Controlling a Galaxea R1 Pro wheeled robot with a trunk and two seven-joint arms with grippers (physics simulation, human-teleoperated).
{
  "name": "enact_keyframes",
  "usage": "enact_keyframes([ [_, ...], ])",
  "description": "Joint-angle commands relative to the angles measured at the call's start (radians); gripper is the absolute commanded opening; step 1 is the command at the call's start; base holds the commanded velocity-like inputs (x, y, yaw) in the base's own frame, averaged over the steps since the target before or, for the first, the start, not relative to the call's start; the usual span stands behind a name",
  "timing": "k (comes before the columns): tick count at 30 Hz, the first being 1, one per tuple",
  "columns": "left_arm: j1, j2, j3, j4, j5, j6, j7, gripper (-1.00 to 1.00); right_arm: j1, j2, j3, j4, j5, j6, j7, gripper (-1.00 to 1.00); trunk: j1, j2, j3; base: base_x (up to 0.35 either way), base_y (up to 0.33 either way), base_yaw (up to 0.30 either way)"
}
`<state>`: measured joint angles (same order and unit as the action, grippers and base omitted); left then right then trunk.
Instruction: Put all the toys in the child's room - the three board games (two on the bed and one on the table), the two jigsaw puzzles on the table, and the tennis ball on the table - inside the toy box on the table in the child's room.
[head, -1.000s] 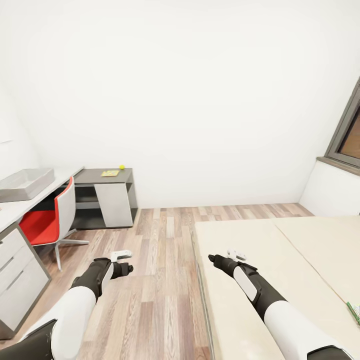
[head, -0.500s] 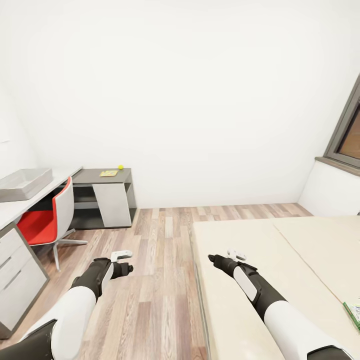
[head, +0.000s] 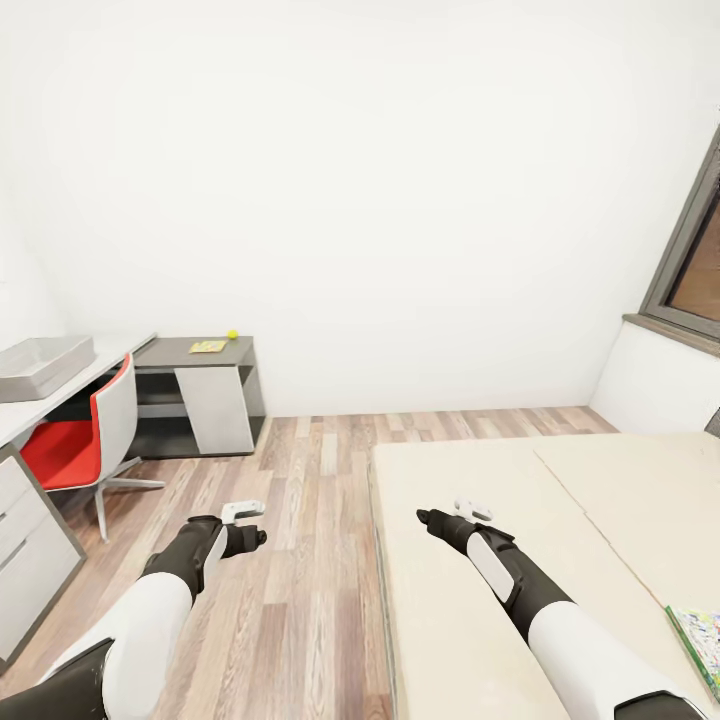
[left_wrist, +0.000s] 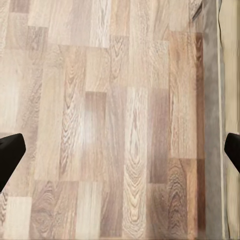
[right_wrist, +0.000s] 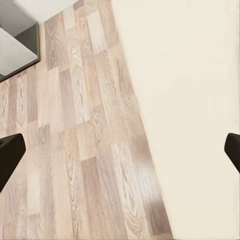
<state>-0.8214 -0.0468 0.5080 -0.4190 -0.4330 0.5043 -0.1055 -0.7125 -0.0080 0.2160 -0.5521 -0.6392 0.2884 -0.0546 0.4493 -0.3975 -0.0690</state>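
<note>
White walls enclose a wood-plank floor (head: 300, 480). Left gripper (head: 250, 522) and right gripper (head: 447, 515): fingers apart, empty. Light grey toy box (head: 40, 365) sits far left on the pale desk (head: 20, 418); a printed game box (head: 700, 640) lies near right on the beige bed (head: 600, 500).

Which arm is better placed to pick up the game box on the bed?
Probably the right: its tool hangs open over the bed, on the game box's side. The left tool is open above the floor.
</note>
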Motion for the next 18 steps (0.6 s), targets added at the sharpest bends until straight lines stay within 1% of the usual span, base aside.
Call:
enact_keyframes([
  [1, -0.001, -0.001, 0.007, -0.003, -0.01, 0.005, -0.008, 1.0, -0.001, -0.001, 0.005, -0.002, -0.006, 0.003, -0.006, 1.0, 0.001, -0.002, -0.002, 0.0, -0.196, 0.0],
  [18, -0.001, -0.002, 0.007, -0.003, -0.011, 0.005, -0.008, 1.0, -0.001, 0.0, 0.005, -0.002, -0.005, 0.003, -0.006, 1.0, 0.001, -0.002, -0.002, 0.0, -0.196, 0.0],
])
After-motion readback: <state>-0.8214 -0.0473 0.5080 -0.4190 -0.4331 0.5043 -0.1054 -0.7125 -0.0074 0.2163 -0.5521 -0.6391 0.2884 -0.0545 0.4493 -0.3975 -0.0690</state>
